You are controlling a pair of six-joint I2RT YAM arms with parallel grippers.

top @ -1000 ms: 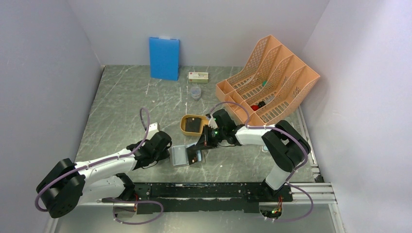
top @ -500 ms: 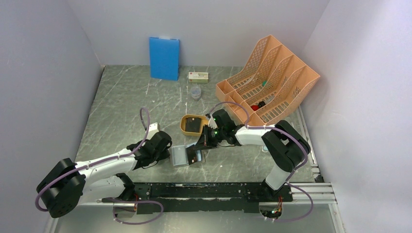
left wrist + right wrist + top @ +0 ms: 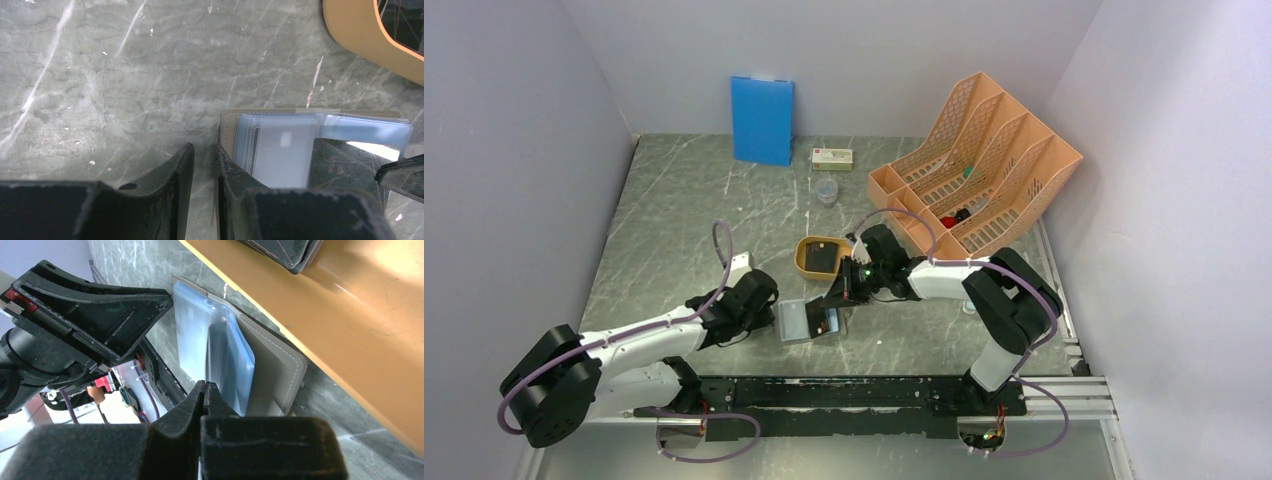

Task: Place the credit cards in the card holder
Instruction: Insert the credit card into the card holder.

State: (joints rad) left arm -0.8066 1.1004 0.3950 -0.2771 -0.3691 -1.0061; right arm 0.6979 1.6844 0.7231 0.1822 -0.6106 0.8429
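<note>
Lying open and flat between both claws, the card holder has its long axis running left-right. 1 dark credit card sits on its right half, over the sleeves. The right gripper is nearer, jaws pressed together, tip at the card's outer edge; pinching or only pushing, cannot tell. The left gripper has its jaws slightly apart, 1 finger at the holder's left edge, likely bracing. Other cards wait in the mustard tray just beyond.
</note>
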